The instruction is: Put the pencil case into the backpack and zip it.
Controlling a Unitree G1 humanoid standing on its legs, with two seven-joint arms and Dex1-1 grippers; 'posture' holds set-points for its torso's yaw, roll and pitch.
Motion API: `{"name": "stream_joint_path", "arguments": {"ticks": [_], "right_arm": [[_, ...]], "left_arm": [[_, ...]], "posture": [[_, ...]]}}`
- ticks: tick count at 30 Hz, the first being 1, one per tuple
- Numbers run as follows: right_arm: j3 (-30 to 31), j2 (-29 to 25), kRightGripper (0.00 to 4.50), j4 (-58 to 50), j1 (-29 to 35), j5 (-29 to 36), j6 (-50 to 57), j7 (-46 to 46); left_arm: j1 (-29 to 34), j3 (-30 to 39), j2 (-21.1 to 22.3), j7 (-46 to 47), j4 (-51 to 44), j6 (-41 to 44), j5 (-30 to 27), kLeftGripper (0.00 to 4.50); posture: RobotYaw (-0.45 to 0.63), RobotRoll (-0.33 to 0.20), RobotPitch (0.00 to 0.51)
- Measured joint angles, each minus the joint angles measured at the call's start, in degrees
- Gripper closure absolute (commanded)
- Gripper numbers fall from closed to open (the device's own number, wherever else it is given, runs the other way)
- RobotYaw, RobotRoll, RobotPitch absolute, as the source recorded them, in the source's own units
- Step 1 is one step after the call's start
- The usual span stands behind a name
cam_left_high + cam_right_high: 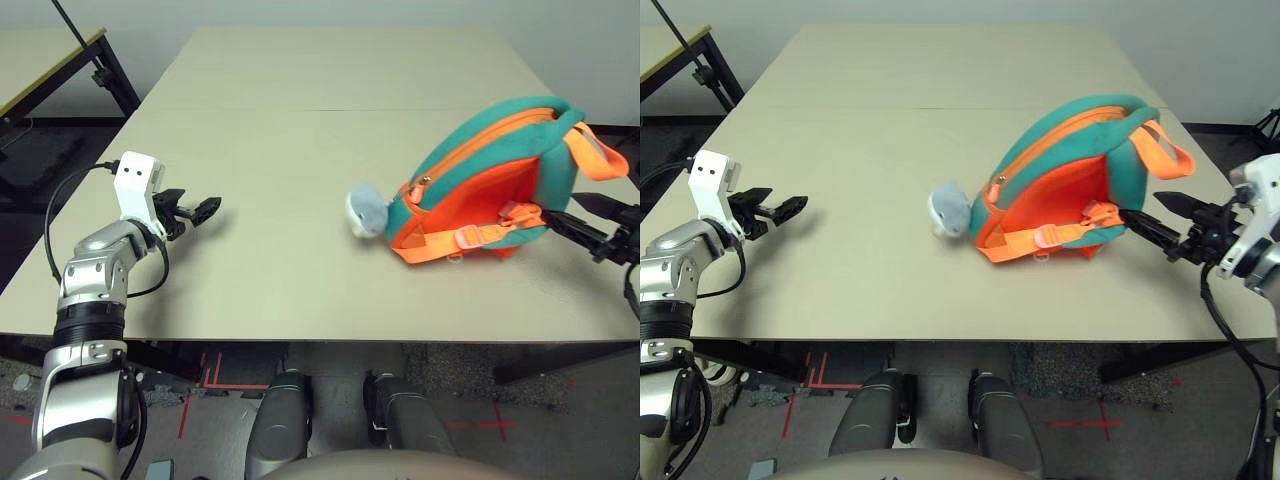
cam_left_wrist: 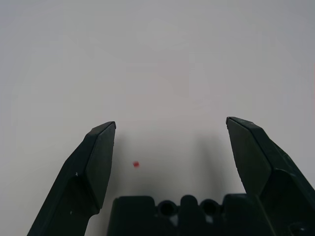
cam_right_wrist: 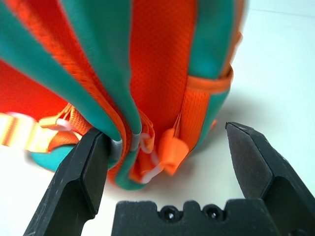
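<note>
The teal and orange backpack (image 1: pixel 490 180) lies on its side at the right of the table, straps facing me. Its orange zipper (image 1: pixel 480 135) runs along the curved top edge and looks closed. A grey-white plush toy (image 1: pixel 366 213) sticks out at its left end. My right gripper (image 1: pixel 1143 208) is open at the backpack's right end, and in the right wrist view a bottom corner of the backpack (image 3: pixel 162 64) lies between the spread fingers (image 3: pixel 83 172). My left gripper (image 1: pixel 207 211) is open over bare table at the left, holding nothing. The pencil case is out of view.
The beige table (image 1: pixel 300 150) stretches far back, with a seam across its middle. A second table (image 1: pixel 40 60) and a black stand (image 1: pixel 100 60) are at the back left. The table's front edge (image 1: pixel 300 338) is close to my body.
</note>
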Motion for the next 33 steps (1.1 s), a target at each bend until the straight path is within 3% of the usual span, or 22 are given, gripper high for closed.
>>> {"name": "stream_joint_path", "arguments": {"ticks": [5,11,15,19,25,33], "right_arm": [[-3.8,-2.3,0.01,-5.2,4.8,3.7,6.4,3.7],[-9.6,-5.7,0.01,-5.8,7.9,3.9,8.0,4.2],[-12.2,-6.3,0.01,-2.4,5.9,3.0,7.1,2.7],[-9.3,-0.5,0.01,3.3,-1.9,-0.9,0.7,-3.1],[-2.7,13.4,0.01,16.8,-14.6,-8.8,-12.5,-16.1],[-1.1,20.5,0.01,32.7,-21.9,-16.0,-30.1,-31.8]], "left_arm": [[0.1,0.5,-0.1,0.3,-0.1,-0.1,-0.3,0.00],[0.8,0.9,-0.1,0.6,0.2,-0.7,-0.7,0.00],[1.2,1.7,-0.9,2.0,0.5,-1.5,-0.7,0.00],[1.1,3.0,-4.1,6.7,0.8,-5.0,-0.7,0.00],[1.5,7.4,-9.2,16.7,0.6,-11.7,-0.8,0.00],[3.5,8.4,-12.7,20.4,0.7,-17.2,-0.7,0.00]], "posture": [[0.14,0.000,0.091],[0.11,0.000,0.096],[0.12,0.000,0.096],[0.14,0.000,0.093],[0.18,0.000,0.088],[0.20,0.000,0.081]]}}
